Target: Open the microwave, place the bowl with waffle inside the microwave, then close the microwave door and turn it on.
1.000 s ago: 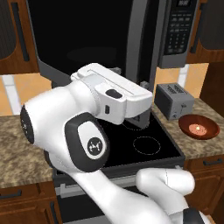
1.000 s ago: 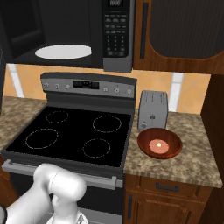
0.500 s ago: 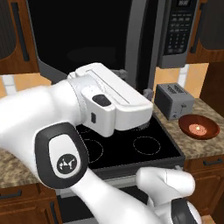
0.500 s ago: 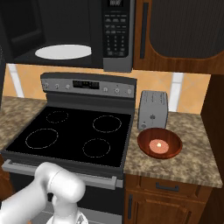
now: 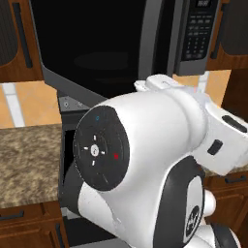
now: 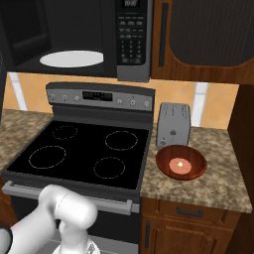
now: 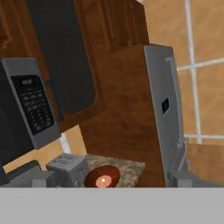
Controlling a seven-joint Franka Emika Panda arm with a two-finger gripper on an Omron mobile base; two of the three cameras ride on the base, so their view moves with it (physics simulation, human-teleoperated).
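Reddish-brown bowl (image 6: 181, 162) on the counter (image 6: 218, 181), just in front of the toaster (image 6: 173, 124), right of the stove (image 6: 79, 154); waffle (image 6: 180, 164) inside. Microwave (image 6: 74, 37) above the stove, door (image 5: 97, 48) swung open, turntable (image 6: 72, 58) bare. Gripper spread: yes.

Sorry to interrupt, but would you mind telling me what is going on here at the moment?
A robot arm is partway through loading a microwave. The microwave door is already open, showing the white turntable inside. The bowl with the waffle sits untouched on the counter in front of the toaster, right of the stove. Nothing is being held yet.
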